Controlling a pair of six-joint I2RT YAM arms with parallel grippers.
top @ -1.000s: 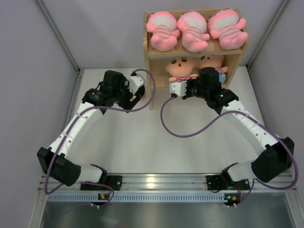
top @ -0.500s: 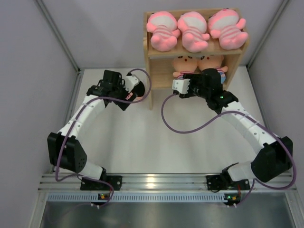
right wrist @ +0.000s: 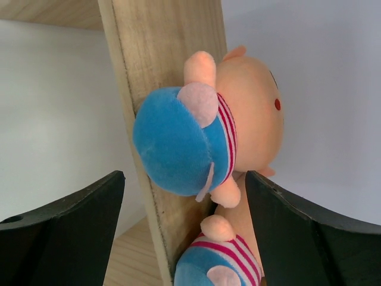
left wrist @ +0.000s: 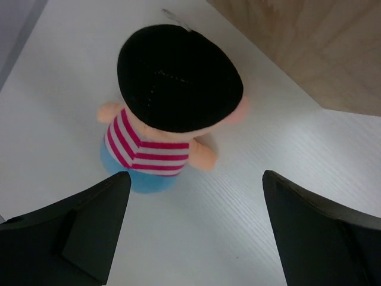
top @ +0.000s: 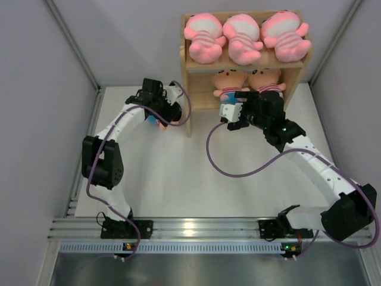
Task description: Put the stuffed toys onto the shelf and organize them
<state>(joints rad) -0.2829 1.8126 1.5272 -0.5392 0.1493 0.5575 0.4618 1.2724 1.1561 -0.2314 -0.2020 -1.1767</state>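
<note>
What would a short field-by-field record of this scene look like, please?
shelf: two tiers, wooden
top tier: three pink toys in a row
lower tier: two dolls side by side
table: third doll, left of the shelf
left gripper: open, above the third doll, not touching
right gripper: open, at the lower tier, not gripping

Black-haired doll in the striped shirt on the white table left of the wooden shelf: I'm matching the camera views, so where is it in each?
Top external: the black-haired plush doll in a red-white striped shirt is left of the light wooden shelf, mostly hidden under the left gripper.
Left wrist: the doll sits upper centre, seen from above.
Right wrist: not in it.
Shared landmark: the shelf, in all three views.
</note>
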